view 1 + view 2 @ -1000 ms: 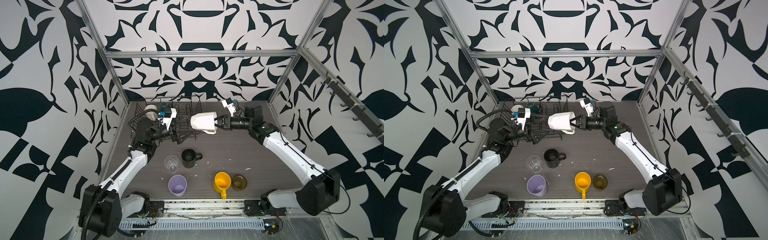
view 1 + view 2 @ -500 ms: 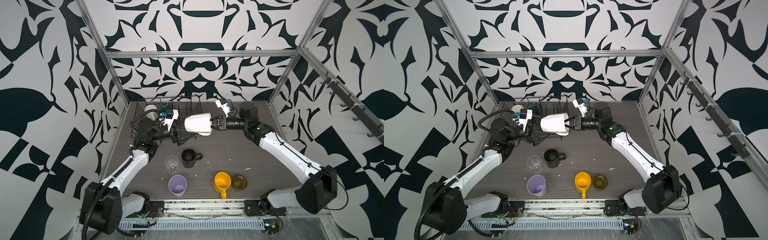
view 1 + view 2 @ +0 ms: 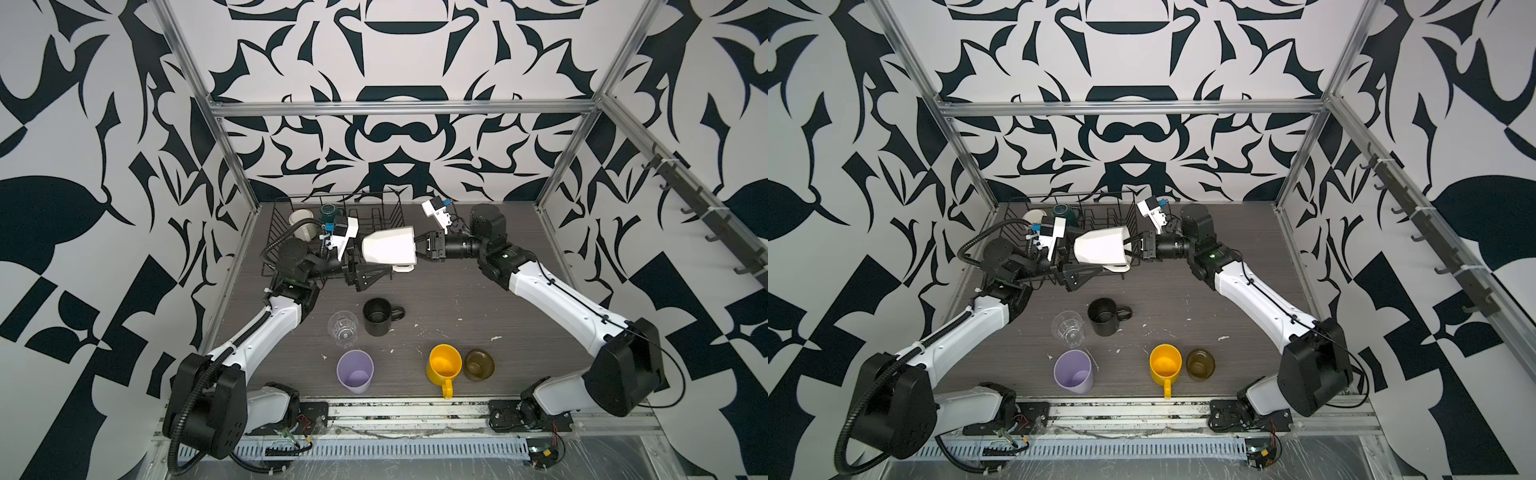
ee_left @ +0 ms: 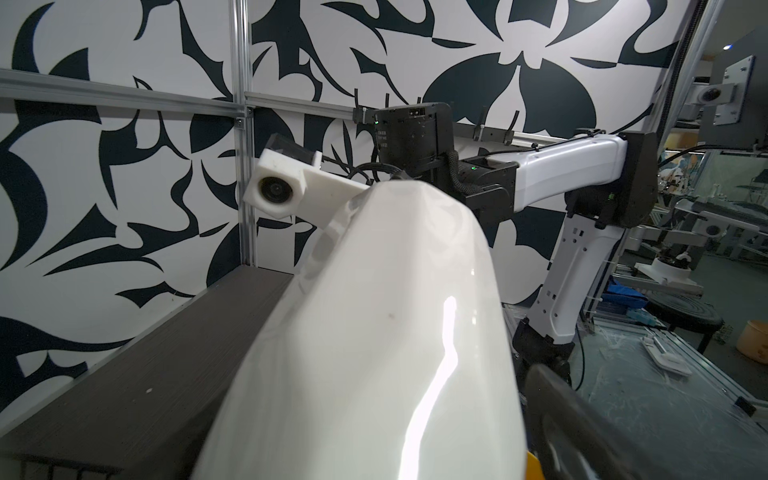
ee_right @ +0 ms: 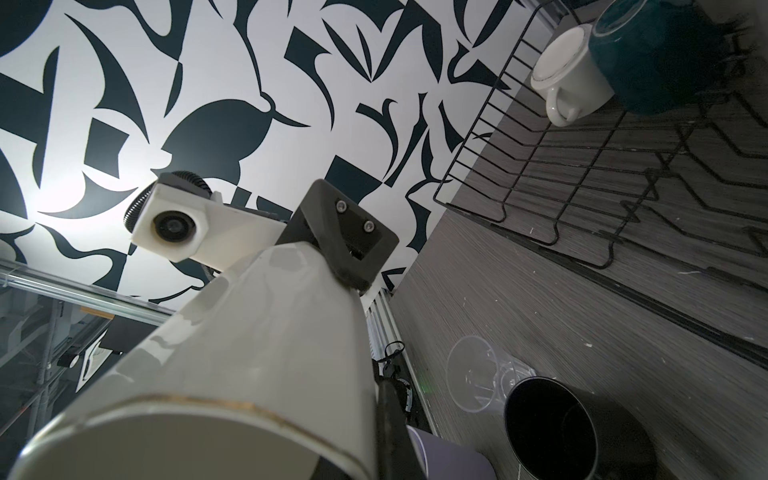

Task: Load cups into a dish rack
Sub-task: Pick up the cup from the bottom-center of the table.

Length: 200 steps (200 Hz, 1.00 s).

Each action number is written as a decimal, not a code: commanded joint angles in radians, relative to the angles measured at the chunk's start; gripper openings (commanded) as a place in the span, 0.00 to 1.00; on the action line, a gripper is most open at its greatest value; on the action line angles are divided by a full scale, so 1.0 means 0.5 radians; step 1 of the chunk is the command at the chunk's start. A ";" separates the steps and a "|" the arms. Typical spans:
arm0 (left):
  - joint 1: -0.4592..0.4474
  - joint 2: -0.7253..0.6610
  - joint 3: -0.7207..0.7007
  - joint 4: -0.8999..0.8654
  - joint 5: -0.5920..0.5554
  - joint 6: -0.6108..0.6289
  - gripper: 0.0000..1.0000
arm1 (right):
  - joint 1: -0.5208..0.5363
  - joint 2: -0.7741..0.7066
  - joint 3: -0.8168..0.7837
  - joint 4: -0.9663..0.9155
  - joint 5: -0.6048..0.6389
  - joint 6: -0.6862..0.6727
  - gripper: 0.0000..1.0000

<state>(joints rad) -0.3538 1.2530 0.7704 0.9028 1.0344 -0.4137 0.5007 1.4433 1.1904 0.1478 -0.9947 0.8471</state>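
Note:
A white mug (image 3: 388,251) (image 3: 1100,251) hangs on its side in the air in front of the dish rack (image 3: 277,232). My right gripper (image 3: 417,249) is shut on its rim, with one finger (image 5: 390,428) along the outer wall. My left gripper (image 3: 358,262) is open, its jaws standing on either side of the mug's base end; one finger (image 5: 345,237) lies against the mug's side. A cream mug (image 3: 301,222) and a teal mug (image 3: 329,212) sit in the rack's far left corner.
On the table in front stand a black mug (image 3: 377,316), a clear glass (image 3: 343,328), a lilac tumbler (image 3: 354,371), a yellow mug (image 3: 444,365) and an olive-brown glass (image 3: 479,365). The rack's upright prongs (image 3: 386,214) rise behind the held mug.
My right arm has carried the white mug leftward, so its base end now lies between the left gripper's open jaws. The left arm has barely moved.

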 commanded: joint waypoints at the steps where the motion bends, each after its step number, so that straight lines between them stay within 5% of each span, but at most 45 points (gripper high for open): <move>1: -0.014 0.010 0.048 0.143 0.060 -0.078 1.00 | 0.023 -0.038 0.052 0.275 -0.083 0.045 0.00; 200: -0.052 0.028 0.085 0.158 0.207 -0.140 0.94 | 0.099 0.101 0.057 0.569 -0.170 0.244 0.00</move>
<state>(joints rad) -0.3641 1.2640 0.7757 0.9432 1.0676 -0.4641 0.5308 1.5063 1.1896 0.2852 -1.0660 0.9398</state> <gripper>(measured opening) 0.952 0.099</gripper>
